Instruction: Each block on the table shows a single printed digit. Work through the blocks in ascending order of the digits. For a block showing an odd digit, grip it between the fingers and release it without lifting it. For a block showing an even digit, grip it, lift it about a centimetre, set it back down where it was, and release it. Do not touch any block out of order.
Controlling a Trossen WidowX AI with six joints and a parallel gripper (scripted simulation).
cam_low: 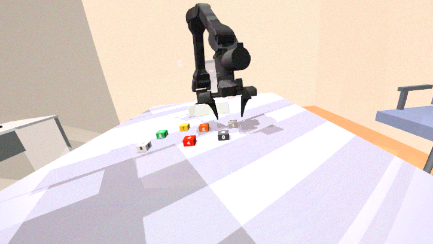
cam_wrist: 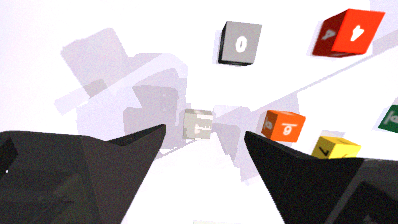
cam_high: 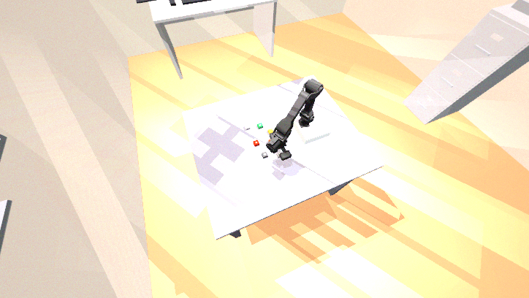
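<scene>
My gripper [cam_low: 229,117] [cam_wrist: 205,131] is open and empty, pointing down just above the pale grey block showing 1 [cam_low: 232,123] [cam_wrist: 198,125], which lies between and below the fingertips. A dark grey block with 0 [cam_high: 264,155] [cam_low: 223,135] [cam_wrist: 241,43] and a red block with 4 [cam_high: 256,143] [cam_low: 189,140] [cam_wrist: 352,32] stand nearby. An orange block [cam_low: 203,127] [cam_wrist: 284,126] and a green block [cam_high: 259,125] [cam_low: 161,134] [cam_wrist: 390,120] show underlined digits, 6 or 9, not clear which. A yellow block [cam_high: 269,131] [cam_low: 184,127] [cam_wrist: 337,148] shows 7. A white block [cam_high: 246,128] [cam_low: 143,146] shows 8.
A low whitish ridged object [cam_high: 317,136] [cam_low: 198,110] lies on the table [cam_high: 237,218] near the arm's base. The orange block is close beside one finger in the wrist view, with the yellow block farther out. Shadows of the arm fall around the pale block.
</scene>
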